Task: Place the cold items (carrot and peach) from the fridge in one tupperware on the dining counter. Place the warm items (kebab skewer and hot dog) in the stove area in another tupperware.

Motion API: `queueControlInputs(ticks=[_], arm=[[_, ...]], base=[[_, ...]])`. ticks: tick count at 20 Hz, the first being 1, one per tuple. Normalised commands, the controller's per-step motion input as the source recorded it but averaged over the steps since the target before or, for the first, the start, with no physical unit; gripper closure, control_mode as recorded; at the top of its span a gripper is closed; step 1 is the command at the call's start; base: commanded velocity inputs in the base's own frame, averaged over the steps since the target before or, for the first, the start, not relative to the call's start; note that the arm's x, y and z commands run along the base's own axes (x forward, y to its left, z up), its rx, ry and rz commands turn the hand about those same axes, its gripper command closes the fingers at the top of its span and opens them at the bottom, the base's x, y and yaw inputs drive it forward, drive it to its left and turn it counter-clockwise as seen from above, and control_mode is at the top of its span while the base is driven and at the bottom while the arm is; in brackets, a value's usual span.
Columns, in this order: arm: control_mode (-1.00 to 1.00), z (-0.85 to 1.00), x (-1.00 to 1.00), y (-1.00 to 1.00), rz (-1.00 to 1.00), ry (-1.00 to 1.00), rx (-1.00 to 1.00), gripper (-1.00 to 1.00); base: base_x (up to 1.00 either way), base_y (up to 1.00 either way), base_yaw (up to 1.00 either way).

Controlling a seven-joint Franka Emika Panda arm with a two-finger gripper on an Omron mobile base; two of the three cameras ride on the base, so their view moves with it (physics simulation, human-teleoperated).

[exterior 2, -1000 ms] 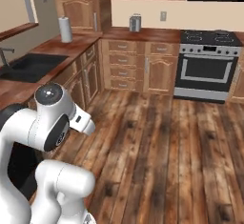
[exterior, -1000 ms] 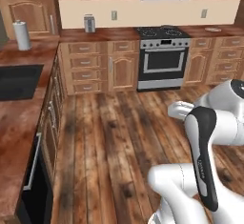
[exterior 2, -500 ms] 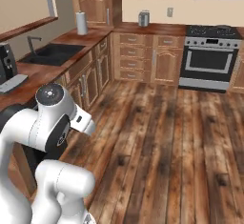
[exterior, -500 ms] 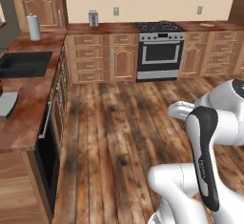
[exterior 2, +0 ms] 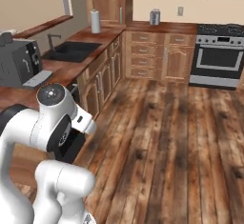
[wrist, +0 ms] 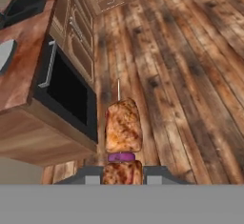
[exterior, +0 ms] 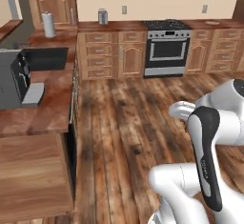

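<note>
Above the plank floor (wrist: 190, 75), my gripper (wrist: 123, 174) is clamped narrowly on the browned-meat kebab skewer (wrist: 123, 127); base views add the steel stove (exterior: 166, 46) on the far wall and a grey coffee machine (exterior 2: 16, 63) on the left bench (exterior 2: 57, 70).

No text, label, brand, number or sign can be read anywhere in these pictures.
</note>
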Motion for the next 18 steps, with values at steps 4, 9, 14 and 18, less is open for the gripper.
queueControlInputs(ticks=[4, 9, 14, 18], arm=[[1.00, 0.00, 0.00, 0.00, 0.00, 0.00, 0.00, 1.00], [1.00, 0.00, 0.00, 0.00, 0.00, 0.00, 0.00, 1.00], [1.00, 0.00, 0.00, 0.00, 0.00, 0.00, 0.00, 1.00], [1.00, 0.00, 0.00, 0.00, 0.00, 0.00, 0.00, 1.00]], base=[[-0.51, 0.80, 0.00], [-0.47, 0.73, 0.00], [-0.55, 0.64, 0.00], [-0.55, 0.47, -0.01]])
